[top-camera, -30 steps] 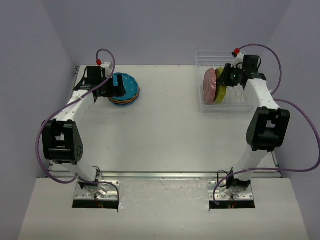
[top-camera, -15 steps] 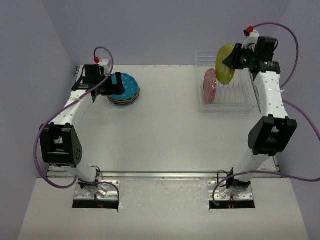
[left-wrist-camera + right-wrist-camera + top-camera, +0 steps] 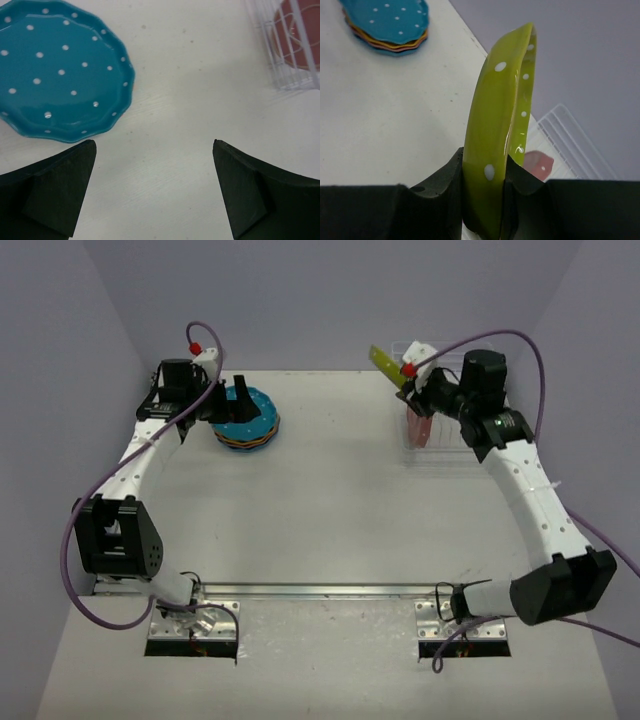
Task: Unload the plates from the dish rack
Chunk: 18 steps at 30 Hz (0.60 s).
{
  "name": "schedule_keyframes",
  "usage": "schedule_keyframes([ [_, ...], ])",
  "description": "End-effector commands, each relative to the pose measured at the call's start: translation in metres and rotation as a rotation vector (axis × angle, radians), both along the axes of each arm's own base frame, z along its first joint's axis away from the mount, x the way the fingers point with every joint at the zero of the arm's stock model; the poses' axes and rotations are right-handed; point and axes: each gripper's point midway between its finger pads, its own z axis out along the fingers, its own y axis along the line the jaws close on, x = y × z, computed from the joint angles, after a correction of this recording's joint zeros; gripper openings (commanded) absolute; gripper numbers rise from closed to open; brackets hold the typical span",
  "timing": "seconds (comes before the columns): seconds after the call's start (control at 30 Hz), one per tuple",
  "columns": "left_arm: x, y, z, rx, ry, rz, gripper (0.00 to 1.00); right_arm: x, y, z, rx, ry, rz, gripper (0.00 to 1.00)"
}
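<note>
Aloft, right claw pinches yellow-green plate near dish rack; left claw gapes beside plate stack.

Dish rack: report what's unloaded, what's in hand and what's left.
Done: a stack of plates, blue on top, lies far left. In hand: right jaws shut on the yellow-green plate, clear of the dish rack. Left: one pink plate in the rack; left jaws open, empty.

We see soft, even light across the white surface, with only faint shadows. A glossy highlight runs down the green plate. The overhead view looks slightly grainy, the wrist views sharper.
</note>
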Motion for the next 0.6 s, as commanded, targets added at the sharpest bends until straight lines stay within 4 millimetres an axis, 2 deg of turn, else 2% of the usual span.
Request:
schedule_keyframes([
  [0.0,-0.022,-0.036,0.067,-0.149,-0.13,-0.206,1.0,-0.023,0.032,0.066,-0.233,-0.535,0.141,0.0],
  [0.07,-0.03,-0.045,0.073,-0.194,-0.122,-0.253,1.0,-0.045,0.053,0.062,-0.316,-0.64,0.214,0.0],
  [0.27,-0.06,-0.068,0.077,-0.332,-0.047,-0.41,1.0,-0.091,0.095,0.021,-0.502,-0.892,0.364,0.0],
  [0.43,-0.083,-0.086,0.055,-0.36,0.037,-0.497,1.0,-0.12,0.117,-0.003,-0.565,-1.059,0.453,0.0],
  [0.57,-0.1,-0.103,0.035,-0.362,0.103,-0.555,1.0,-0.136,0.134,-0.008,-0.572,-1.139,0.491,0.0],
])
